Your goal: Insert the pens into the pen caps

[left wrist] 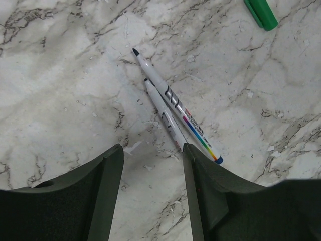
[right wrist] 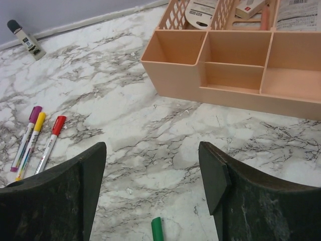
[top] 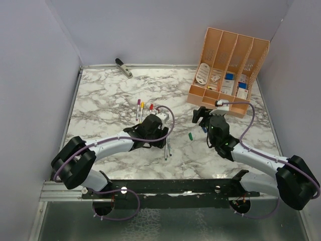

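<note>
Two uncapped silver pens (left wrist: 168, 98) lie side by side just ahead of my open, empty left gripper (left wrist: 153, 150). One has a blue end (left wrist: 219, 159); the other's end is hidden behind my right finger (left wrist: 200, 170). They also show in the top view (top: 167, 147), below the left gripper (top: 156, 131). A green cap (top: 191, 135) lies alone between the arms and shows in the left wrist view (left wrist: 261, 12) and the right wrist view (right wrist: 157, 230). Purple (right wrist: 25, 140), yellow (right wrist: 31, 148) and red (right wrist: 50, 145) pens lie capped together. My right gripper (right wrist: 152, 148) is open and empty above the green cap. A blue cap is in view under it in the top view.
A peach desk organizer (top: 228, 65) with cards and boxes stands at the back right, close ahead of the right gripper (top: 199, 116); its low front trays (right wrist: 230, 75) are bare. A grey-black stapler-like tool (top: 123, 67) lies at the back wall.
</note>
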